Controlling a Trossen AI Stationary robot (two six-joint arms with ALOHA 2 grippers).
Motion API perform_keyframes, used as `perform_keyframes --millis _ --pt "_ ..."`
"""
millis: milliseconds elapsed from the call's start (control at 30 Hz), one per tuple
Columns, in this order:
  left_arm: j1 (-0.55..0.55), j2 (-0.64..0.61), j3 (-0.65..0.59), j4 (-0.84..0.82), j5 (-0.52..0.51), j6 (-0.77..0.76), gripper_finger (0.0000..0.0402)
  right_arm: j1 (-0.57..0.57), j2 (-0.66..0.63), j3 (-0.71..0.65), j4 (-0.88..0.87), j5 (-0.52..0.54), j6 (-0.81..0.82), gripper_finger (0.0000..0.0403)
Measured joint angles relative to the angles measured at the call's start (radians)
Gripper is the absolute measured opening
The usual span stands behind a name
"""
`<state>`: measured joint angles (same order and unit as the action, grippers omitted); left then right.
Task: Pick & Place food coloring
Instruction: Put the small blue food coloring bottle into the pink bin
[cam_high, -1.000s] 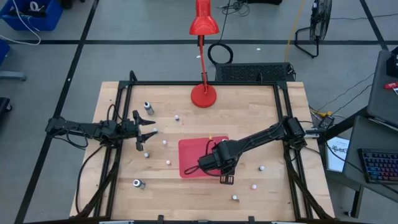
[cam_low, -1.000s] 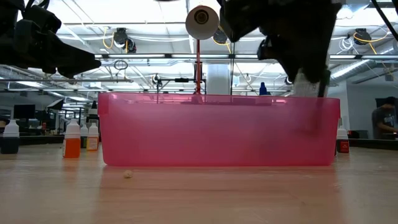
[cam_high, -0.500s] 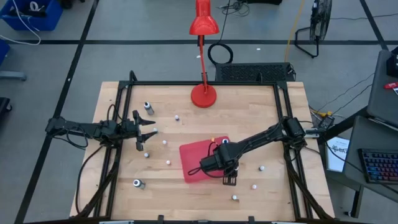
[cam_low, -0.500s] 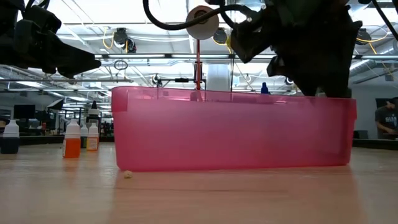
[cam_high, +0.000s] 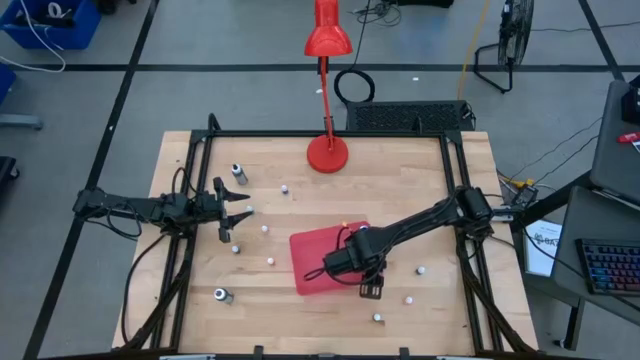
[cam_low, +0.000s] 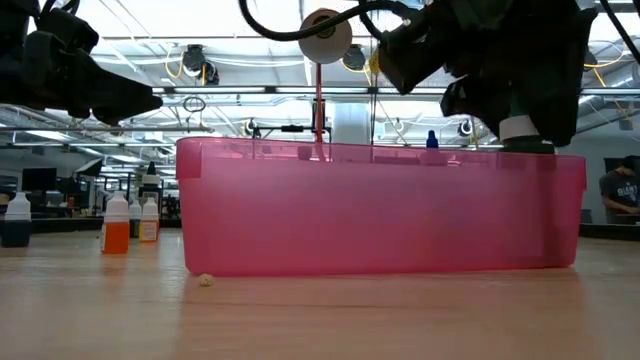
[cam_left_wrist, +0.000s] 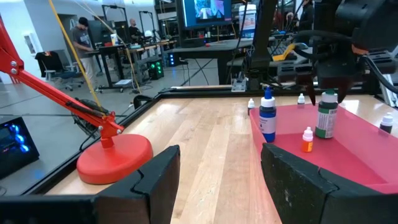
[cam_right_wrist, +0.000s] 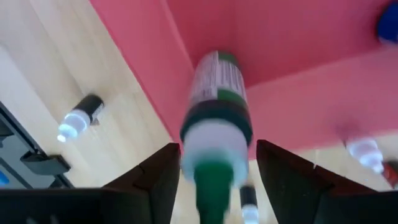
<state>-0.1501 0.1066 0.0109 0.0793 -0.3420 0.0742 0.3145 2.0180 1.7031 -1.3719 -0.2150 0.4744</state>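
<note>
Over the bin: your right gripper (cam_high: 368, 290) hangs above the near right corner of the red bin (cam_high: 312, 262), its fingers opened around a green-capped bottle (cam_right_wrist: 214, 124), letting it go.
Released bottle: you can see it in the left wrist view as a grey vial with a green band (cam_left_wrist: 326, 114), upright above the bin's pink floor, no longer pinched by the right gripper (cam_left_wrist: 328, 84).
Low view: the right gripper (cam_low: 520, 125) sits just above the bin's rim (cam_low: 380, 155), with the bottle's white end showing under it.
Bin contents: a blue-capped bottle (cam_left_wrist: 267, 117) and a small orange-tipped bottle (cam_left_wrist: 307, 139) stand upright inside; you can see small white-topped vials outside, past the bin's far edge.
Loose food coloring: tiny white bottles lie scattered on the wooden table (cam_high: 420, 180), one just right of the bin (cam_high: 421, 269), two nearer the front edge (cam_high: 408, 299) (cam_high: 377, 318), others left of the bin (cam_high: 270, 261) (cam_high: 265, 228).
Grey vials: one stands at the front left (cam_high: 222, 295), one stands at the back left (cam_high: 239, 173).
Left side: your left gripper (cam_high: 238, 215) waits at the table's left edge with its fingers spread apart, grasping nothing.
Far end: the red desk lamp (cam_high: 327, 150) stands at the back edge of the table.
</note>
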Motion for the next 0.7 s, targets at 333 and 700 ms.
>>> perform_keyframes --millis 333,700 --pt "0.0 0.0 0.0 0.0 0.0 0.0 0.0225 0.021 -0.084 0.0 -0.199 0.011 0.217 0.0185" --pt "0.0 0.0 0.0 0.0 0.0 0.0 0.0225 0.166 -0.178 -0.131 -0.069 0.194 0.307 0.0181"
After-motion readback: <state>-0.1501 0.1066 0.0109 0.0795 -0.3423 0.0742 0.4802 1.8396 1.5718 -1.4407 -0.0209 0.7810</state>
